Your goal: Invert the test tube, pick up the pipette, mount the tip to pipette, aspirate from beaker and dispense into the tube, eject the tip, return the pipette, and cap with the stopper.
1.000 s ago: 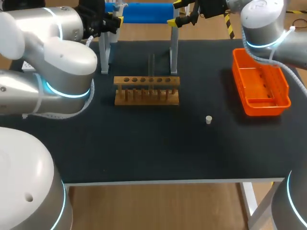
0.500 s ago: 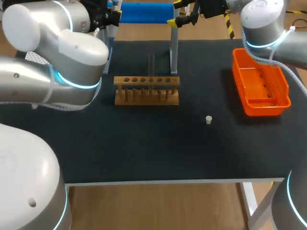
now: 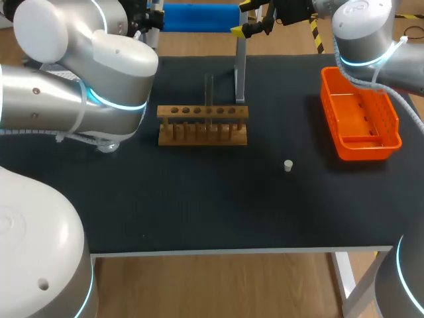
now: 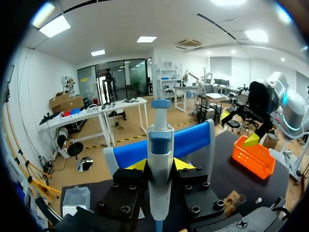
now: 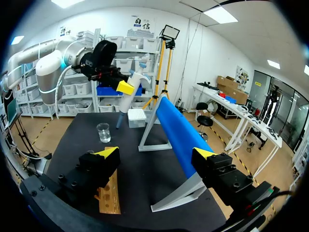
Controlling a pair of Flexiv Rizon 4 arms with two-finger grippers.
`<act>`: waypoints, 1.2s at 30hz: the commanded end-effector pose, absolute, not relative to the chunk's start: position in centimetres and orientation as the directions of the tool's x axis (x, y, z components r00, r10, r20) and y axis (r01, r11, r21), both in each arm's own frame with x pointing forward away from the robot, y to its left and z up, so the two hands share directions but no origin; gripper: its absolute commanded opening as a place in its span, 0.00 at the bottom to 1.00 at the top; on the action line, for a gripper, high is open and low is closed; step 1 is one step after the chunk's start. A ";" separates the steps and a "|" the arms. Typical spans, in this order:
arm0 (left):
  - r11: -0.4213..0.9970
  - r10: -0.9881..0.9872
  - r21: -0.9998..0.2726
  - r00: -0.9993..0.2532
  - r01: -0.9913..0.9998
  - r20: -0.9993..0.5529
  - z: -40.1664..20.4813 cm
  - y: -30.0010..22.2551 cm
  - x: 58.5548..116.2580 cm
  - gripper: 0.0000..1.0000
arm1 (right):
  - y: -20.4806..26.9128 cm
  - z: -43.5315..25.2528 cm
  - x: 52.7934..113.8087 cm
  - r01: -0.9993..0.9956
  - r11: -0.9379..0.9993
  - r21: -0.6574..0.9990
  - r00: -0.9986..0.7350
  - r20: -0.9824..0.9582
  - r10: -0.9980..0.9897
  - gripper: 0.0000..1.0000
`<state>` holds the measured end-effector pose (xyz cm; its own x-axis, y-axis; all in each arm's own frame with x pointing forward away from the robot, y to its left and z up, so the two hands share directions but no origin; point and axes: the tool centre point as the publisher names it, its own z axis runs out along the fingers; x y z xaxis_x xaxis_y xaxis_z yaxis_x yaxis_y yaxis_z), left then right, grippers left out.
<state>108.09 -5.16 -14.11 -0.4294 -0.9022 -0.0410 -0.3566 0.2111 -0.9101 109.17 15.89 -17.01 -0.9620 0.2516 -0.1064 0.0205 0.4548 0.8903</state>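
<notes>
Pipette [image 4: 160,140]: one, white with a blue collar, upright and clamped from both sides by the yellow tips of the left gripper [image 4: 160,165]. Its lower end is cut off in the left wrist view, so I cannot tell whether a tip is mounted. In the head view the left arm [image 3: 86,93] hides most of that gripper at the far left corner of the table [image 3: 199,199].

Nearest the front edge stands one small white stopper [image 3: 288,165], alone. Behind it is one wooden rack [image 3: 202,126] with six holes. One test tube [image 3: 209,89] rises from it, thin, clear and hard to make out; I cannot tell which end is up. One orange bin [image 3: 366,150] sits to the right.

Farther back, the right gripper [image 5: 157,153] has its fingers wide apart, on either side of the stand's blue bar [image 5: 176,128] and touching nothing. One beaker [image 5: 103,132] and one tip box [image 5: 136,116] stand beyond, mostly hidden by the left arm in the head view.
</notes>
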 end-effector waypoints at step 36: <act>0.193 -0.934 -0.863 -0.358 -0.467 -0.015 -16.7 -4.5 113.4 0.00 | 15.8 -16.9 109.3 0.022 0.458 0.888 -0.963 -0.104 0.248 1.00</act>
<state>112.82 -4.27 -16.89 -0.3608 -0.9326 -0.0121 -0.4531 0.1866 -0.8717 109.17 15.89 -17.01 -0.9619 0.2517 -0.1064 0.0205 0.4547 0.8904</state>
